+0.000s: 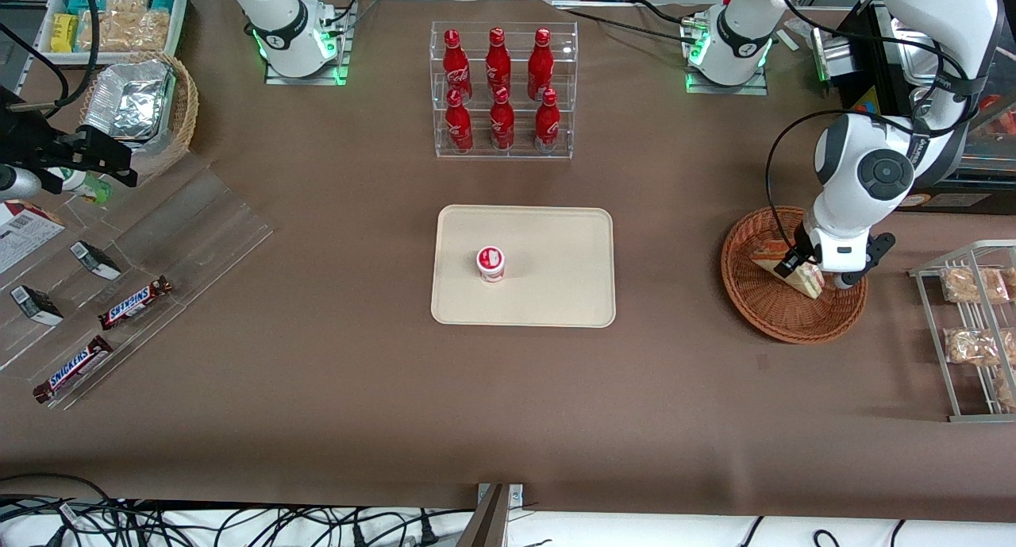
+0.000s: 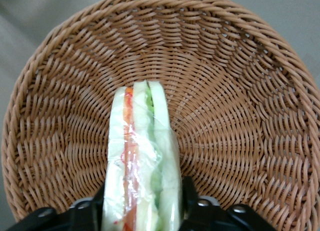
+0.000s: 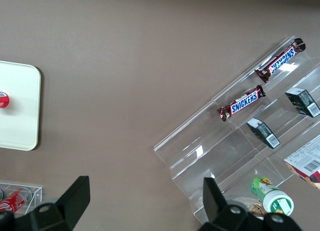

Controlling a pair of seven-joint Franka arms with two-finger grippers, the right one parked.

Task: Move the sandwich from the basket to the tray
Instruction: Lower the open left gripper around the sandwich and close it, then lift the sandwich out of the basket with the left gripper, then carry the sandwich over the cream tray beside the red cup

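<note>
The sandwich (image 1: 771, 256) is a wrapped wedge of white bread with red and green layers. It stands on edge in the reddish-brown wicker basket (image 1: 762, 317) toward the working arm's end of the table. My left gripper (image 1: 816, 274) is down in the basket, shut on the sandwich. In the left wrist view the sandwich (image 2: 142, 156) fills the gap of the gripper (image 2: 142, 206), a black finger (image 2: 189, 193) pressing each side, with the basket (image 2: 225, 91) weave below. The cream tray (image 1: 556, 245) lies at the table's middle.
A small white cup with a red lid (image 1: 490, 263) stands on the tray. A clear rack of red bottles (image 1: 502, 86) stands farther from the front camera than the tray. A metal rack of packaged snacks (image 1: 972, 325) lies beside the basket. Snickers bars (image 1: 135, 302) sit on a clear stand toward the parked arm's end.
</note>
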